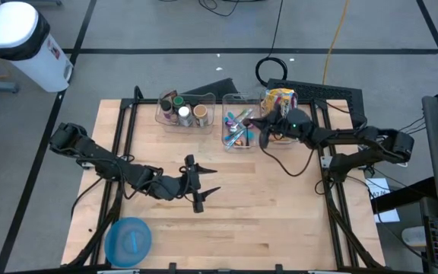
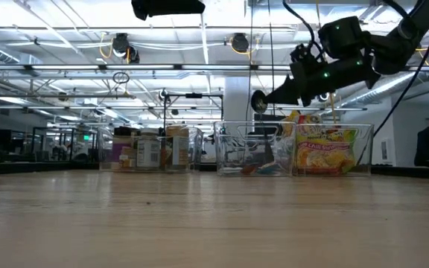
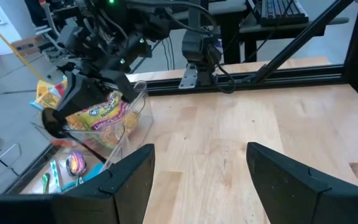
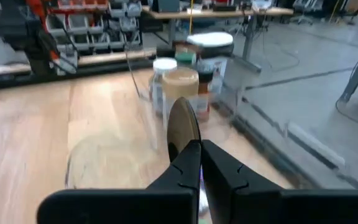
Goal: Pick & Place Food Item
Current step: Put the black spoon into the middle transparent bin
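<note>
My right gripper hovers level above the clear bins at the table's far edge, shut on a dark round disc, which also shows in the low view as the disc. Just behind it, a clear bin holds yellow food packets. My left gripper stands open over the table's middle with nothing between its fingers. My right gripper pinches the dark disc by its near rim between its two fingertips. The fingers come in level from the table's right side. The disc stands on edge ahead of the fingertips, lifted clear above the bins.
A clear bin with jars and a middle bin with colourful small items stand along the far edge. A blue dish lies at the near left corner. Black frame bars run along both sides. Bare wood lies in the middle.
</note>
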Tool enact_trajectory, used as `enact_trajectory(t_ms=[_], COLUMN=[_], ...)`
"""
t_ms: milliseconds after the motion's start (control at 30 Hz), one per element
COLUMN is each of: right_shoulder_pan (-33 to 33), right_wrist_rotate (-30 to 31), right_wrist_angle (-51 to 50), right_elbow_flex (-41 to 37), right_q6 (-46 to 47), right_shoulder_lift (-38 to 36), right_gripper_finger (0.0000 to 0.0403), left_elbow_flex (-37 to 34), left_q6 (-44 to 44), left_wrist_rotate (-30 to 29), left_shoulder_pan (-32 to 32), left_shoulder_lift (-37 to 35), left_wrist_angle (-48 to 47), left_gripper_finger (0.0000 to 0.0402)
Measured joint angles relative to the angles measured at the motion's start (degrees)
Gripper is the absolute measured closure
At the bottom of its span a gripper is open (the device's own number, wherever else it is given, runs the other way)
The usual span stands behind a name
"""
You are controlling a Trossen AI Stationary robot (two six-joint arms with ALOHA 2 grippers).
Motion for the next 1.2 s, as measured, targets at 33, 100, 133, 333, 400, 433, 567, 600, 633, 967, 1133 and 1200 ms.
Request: enact_trajectory(t_ms=[33, 100, 133, 333, 400, 433, 567, 600, 633, 967, 1133, 1200], right_shoulder_pan=[0.0, 0.0, 0.0, 0.0, 0.0, 0.0, 0.0, 0.0, 0.0, 0.0, 0.0, 0.0], right_wrist_rotate=[0.0, 0.0, 0.1, 0.1, 0.1, 0.1, 0.2, 0.2, 0.2, 0.2, 0.2, 0.2], right_wrist_angle=[-0.1, -0.1, 0.0, -0.1, -0.2, -0.5, -1.3, -1.3, -1.3, -1.5, -1.6, -1.6], right_elbow_flex=[-0.5, -1.3, -1.5, -3.0, -3.3, -3.3, -3.4, -3.4, -3.4, -3.4, -3.4, -3.4], right_q6=[0.0, 0.0, 0.0, -0.3, -0.4, -0.4, -0.4, -0.4, -0.4, -0.4, -0.4, -0.4], right_shoulder_lift=[0.0, 0.0, 0.0, 0.0, 0.0, 0.0, 0.0, 0.0, 0.0, 0.0, 0.0, 0.0], right_gripper_finger=[0.0403, 0.0403, 0.0403, 0.0403, 0.0403, 0.0403, 0.0403, 0.0403, 0.0403, 0.0403, 0.04, 0.0397], left_elbow_flex=[0.0, 0.0, 0.0, 0.0, 0.0, 0.0, 0.0, 0.0, 0.0, 0.0, 0.0, 0.0], left_q6=[-0.2, -0.2, -0.2, -0.3, -0.3, -0.3, -0.3, -0.3, -0.3, -0.3, -0.3, -0.3], left_wrist_rotate=[0.0, 0.0, 0.0, 0.0, 0.0, 0.0, 0.0, 0.0, 0.0, 0.0, -0.1, -0.1], left_shoulder_pan=[0.0, 0.0, 0.0, 0.1, 0.1, 0.1, 0.1, 0.1, 0.1, 0.1, 0.1, 0.1], left_shoulder_lift=[0.0, 0.0, 0.0, 0.0, 0.0, 0.0, 0.0, 0.0, 0.0, 0.0, 0.0, 0.0], left_wrist_angle=[-0.1, -0.2, -0.2, -1.0, -1.0, -1.0, -1.0, -1.0, -1.0, -1.0, -0.9, -0.9], left_gripper_finger=[0.0139, 0.014, 0.014, 0.014, 0.014, 0.014, 0.014, 0.0139, 0.014, 0.014, 0.014, 0.014])
